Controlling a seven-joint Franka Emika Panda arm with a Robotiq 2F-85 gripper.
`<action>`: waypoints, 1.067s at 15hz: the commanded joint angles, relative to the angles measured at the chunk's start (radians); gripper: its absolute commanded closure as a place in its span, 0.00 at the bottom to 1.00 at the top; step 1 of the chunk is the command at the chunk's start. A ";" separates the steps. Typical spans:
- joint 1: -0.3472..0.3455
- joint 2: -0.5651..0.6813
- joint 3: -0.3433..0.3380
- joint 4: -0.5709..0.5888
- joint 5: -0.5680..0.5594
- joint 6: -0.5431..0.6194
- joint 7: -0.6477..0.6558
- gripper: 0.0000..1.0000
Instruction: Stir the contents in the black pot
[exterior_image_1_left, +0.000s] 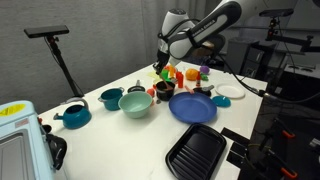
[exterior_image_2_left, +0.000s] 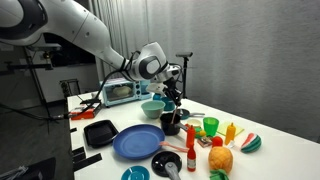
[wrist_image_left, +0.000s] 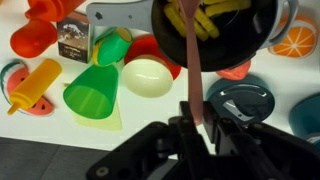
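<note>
- We see the small round black pot (wrist_image_left: 232, 38) at the top of the wrist view, with yellow strips (wrist_image_left: 205, 18) inside.
- In an exterior view it stands on the white table (exterior_image_2_left: 265, 160), just beside the round blue plate (exterior_image_2_left: 125, 148).
- The gripper (wrist_image_left: 197, 128) has its fingers pressed together on a slim pink stirring stick (wrist_image_left: 191, 70). The stick's far end reaches in among the strips.
- We judge the pot rigid but light and toy-like, so it is likely to slide or tip if the stick pushes on its wall.
- We would leave the pot itself alone and keep the grip on the stick's upper end, stirring gently near the middle.
- A green plastic cup (wrist_image_left: 90, 95) and a small pale yellow bowl lie close by, so wide sweeps could knock them.
</note>
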 joint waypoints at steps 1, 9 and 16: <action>-0.001 -0.100 0.011 -0.124 0.007 0.014 0.017 0.96; 0.027 -0.100 -0.019 -0.144 -0.028 0.038 0.100 0.96; 0.057 -0.023 -0.068 -0.012 -0.029 0.023 0.239 0.96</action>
